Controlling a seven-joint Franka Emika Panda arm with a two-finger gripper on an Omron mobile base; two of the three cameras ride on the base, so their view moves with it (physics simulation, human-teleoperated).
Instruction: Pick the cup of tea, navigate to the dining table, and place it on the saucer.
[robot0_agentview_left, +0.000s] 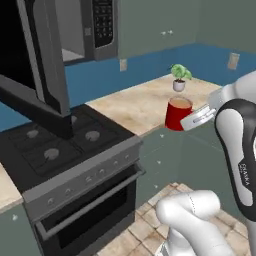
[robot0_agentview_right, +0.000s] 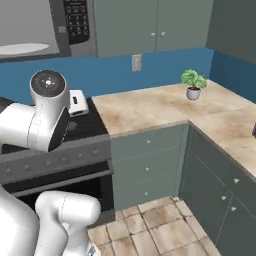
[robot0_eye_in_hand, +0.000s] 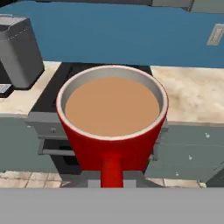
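1. Carrying stage: the cup of tea (robot0_agentview_left: 178, 114) hangs in the air before the counter edge (robot0_agentview_left: 131, 108), right of the stove (robot0_agentview_left: 60, 145), clear of any surface.
2. The gripper (robot0_agentview_left: 192, 120) is clenched on the cup's handle (robot0_eye_in_hand: 112, 171), the soundest hold; the glossy, rigid, probably breakable wall looks slippery.
3. Tea (robot0_eye_in_hand: 112, 105) stands near the rim, so tilting risks spills.
4. Lettering on the arm (robot0_agentview_left: 244, 176) appears to read "FRANKA"; microwave keypad (robot0_agentview_left: 103, 21) markings are illegible.
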